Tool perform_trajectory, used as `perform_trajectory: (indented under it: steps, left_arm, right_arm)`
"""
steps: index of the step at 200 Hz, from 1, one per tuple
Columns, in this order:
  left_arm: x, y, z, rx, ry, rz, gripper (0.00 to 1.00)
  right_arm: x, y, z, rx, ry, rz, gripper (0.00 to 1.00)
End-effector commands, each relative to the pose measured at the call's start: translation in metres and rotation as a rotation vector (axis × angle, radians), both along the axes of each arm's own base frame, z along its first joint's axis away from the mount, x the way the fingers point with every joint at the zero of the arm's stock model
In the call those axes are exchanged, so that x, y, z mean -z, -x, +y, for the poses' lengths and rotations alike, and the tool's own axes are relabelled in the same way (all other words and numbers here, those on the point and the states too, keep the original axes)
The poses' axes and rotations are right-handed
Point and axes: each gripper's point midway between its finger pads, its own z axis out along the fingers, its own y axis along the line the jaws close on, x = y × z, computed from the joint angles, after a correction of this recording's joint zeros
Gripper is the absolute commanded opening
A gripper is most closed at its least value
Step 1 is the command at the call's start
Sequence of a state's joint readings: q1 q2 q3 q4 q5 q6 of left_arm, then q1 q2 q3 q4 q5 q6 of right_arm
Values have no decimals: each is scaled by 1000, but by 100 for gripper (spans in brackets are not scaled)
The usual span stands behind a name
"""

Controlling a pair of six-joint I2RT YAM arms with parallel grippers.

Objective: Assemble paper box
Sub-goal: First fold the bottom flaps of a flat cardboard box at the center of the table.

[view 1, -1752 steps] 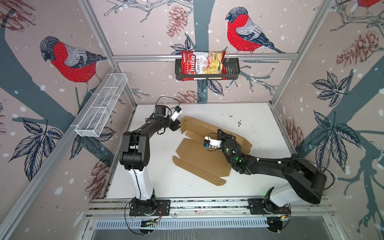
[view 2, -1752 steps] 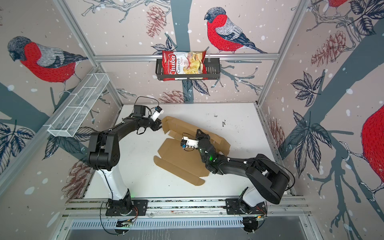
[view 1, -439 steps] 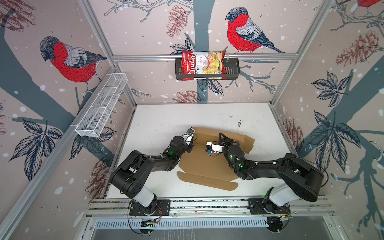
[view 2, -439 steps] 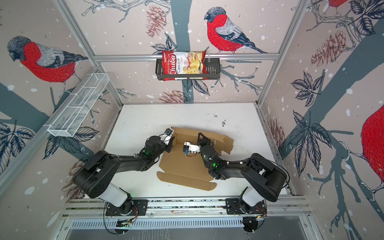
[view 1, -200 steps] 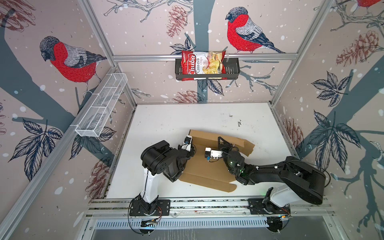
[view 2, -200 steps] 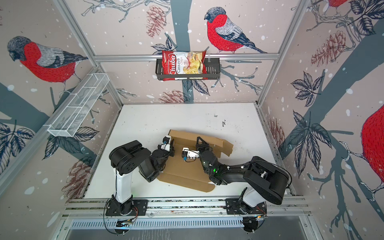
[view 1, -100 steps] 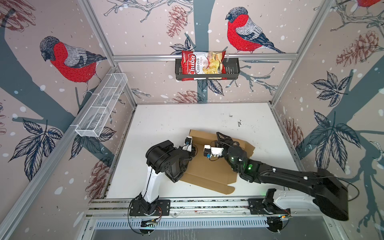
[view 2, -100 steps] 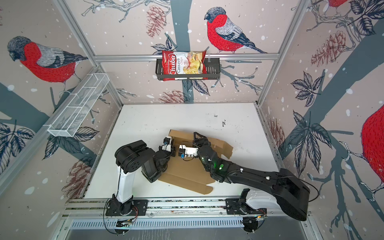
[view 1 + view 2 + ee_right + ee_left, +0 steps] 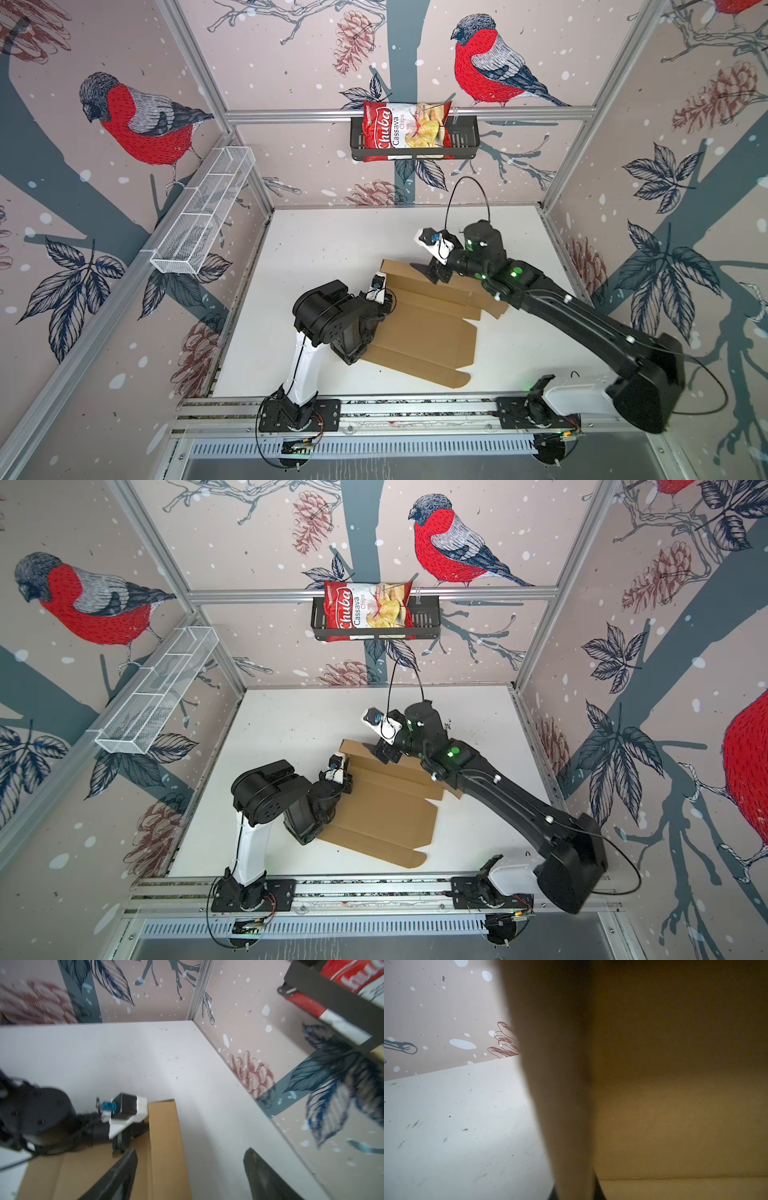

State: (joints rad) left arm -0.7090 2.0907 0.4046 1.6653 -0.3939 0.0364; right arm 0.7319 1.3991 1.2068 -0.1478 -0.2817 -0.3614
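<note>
- Your left gripper [image 9: 385,298] is clamped tight on the left edge of the paper box [image 9: 424,328].
- Your right gripper [image 9: 191,1154] stands wide apart, empty, above its far edge.

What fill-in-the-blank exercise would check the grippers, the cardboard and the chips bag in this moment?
1. The right gripper is ____, holding nothing.
2. The left gripper is ____ on the edge of the paper box.
3. The chips bag sits in a ____ basket on the back wall.

Missing words: open; shut; black.
</note>
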Motion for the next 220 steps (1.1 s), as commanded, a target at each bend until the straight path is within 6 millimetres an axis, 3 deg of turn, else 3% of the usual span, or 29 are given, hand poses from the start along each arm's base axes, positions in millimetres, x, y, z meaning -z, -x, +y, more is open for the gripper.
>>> perform_trajectory:
  steps: [1,42,63,114,179,220]
  left_arm:
    - [-28,3,-8,54,32,-111,8]
    - [-31,3,-10,65,53,-112,8]
    - [-33,5,-11,77,55,-114,8]
    - [-37,5,-6,71,76,-111,11]
    - [-45,6,-1,58,112,-115,25]
    - [-54,7,5,36,141,-125,27]
  right_arm:
    - [3,-4,26,-28,-175,361,80]
    - [37,-21,53,-21,-181,564,74]
    - [63,-28,57,13,-174,657,71]
    - [109,-18,55,29,-136,780,57]
    - [127,-11,50,48,-119,813,49]
    - [136,-5,47,40,-98,812,48]
